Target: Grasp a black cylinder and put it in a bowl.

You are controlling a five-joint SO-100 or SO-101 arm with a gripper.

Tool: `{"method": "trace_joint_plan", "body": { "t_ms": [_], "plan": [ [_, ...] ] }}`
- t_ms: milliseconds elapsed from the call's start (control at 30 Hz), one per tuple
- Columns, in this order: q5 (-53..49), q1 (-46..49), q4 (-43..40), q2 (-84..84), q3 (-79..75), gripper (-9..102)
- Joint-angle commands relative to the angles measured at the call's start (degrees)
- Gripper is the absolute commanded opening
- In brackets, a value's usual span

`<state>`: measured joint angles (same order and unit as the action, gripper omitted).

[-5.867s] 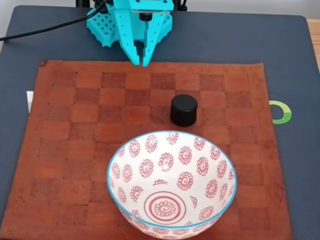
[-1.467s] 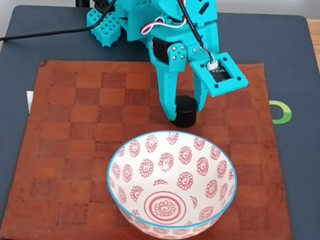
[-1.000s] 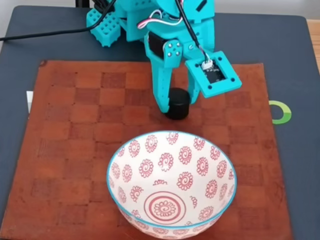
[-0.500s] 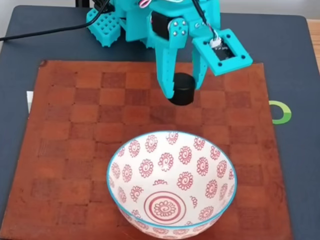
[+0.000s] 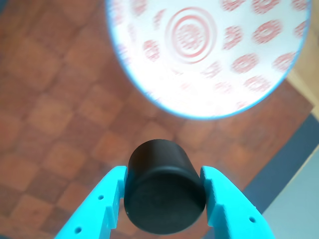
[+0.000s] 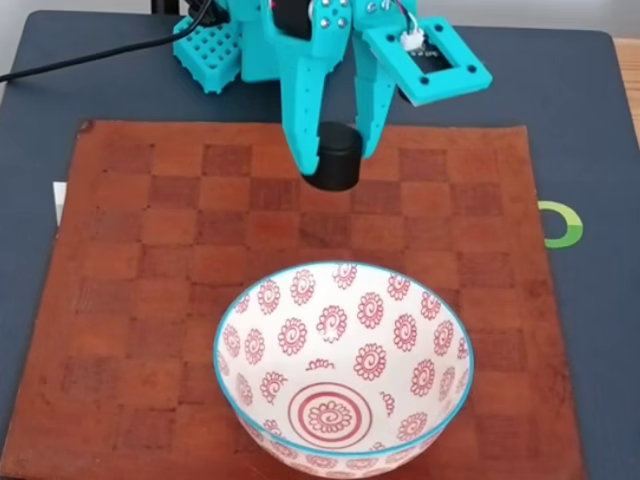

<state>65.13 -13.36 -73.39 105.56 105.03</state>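
My turquoise gripper (image 6: 335, 168) is shut on the black cylinder (image 6: 334, 157), which hangs above the far part of the brown checkered mat. In the wrist view the black cylinder (image 5: 163, 186) sits squeezed between both fingers of the gripper (image 5: 162, 201), flat end toward the camera. The bowl (image 6: 343, 362), white with red spiral flowers and a turquoise rim, stands on the near half of the mat, in front of the gripper. Beyond the cylinder in the wrist view, the bowl (image 5: 209, 55) appears blurred, its red rings showing at its centre.
A brown checkered mat (image 6: 150, 300) covers a dark table (image 6: 590, 130). The arm's turquoise base (image 6: 215, 50) stands at the far edge with a black cable. A green ring mark (image 6: 562, 224) lies right of the mat.
The gripper closed on the cylinder, lifted it off the mat and carried it up and slightly left in the fixed view. The bowl has not moved.
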Motion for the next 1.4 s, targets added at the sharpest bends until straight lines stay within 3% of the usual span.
{"method": "trace_joint_plan", "body": {
  "t_ms": [0, 667, 933, 1367],
  "plan": [
    [-2.37, 1.32, -2.29, -4.48, -10.28, 14],
    [-6.68, 0.70, -18.72, -44.03, -63.63, 15],
    [-5.89, 0.70, -19.42, -46.76, -64.51, 30],
    [-3.43, 1.41, -19.34, -42.98, -57.57, 24]
  ]
}}
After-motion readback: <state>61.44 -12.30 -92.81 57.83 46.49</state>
